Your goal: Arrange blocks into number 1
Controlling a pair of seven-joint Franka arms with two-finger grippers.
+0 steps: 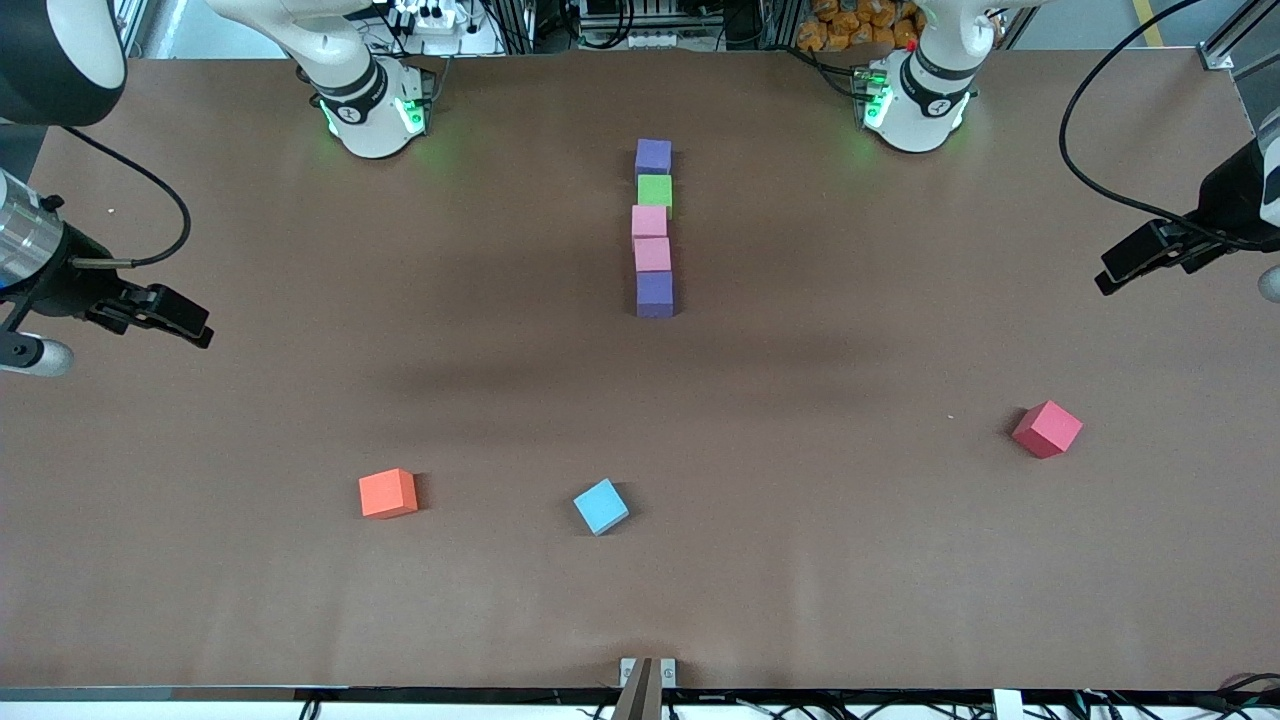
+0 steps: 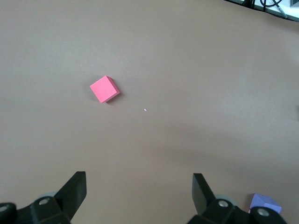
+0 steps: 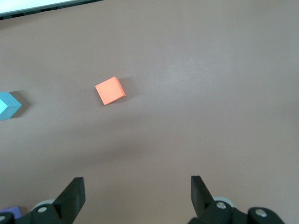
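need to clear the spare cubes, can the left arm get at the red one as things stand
Probably yes. The red cube lies alone on bare table toward the left arm's end, and the left gripper hangs open above that area with nothing between.

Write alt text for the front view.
Five blocks form a straight line mid-table: purple, green, pink, pink, purple. The left gripper and right gripper wait open at the table's ends, holding nothing.

Both end effectors (image 2: 139, 186) (image 3: 138, 189) spread (arms waiting)

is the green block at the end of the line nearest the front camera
No, the green block sits second from the end nearest the robot bases; a purple block closes the end nearest the front camera.
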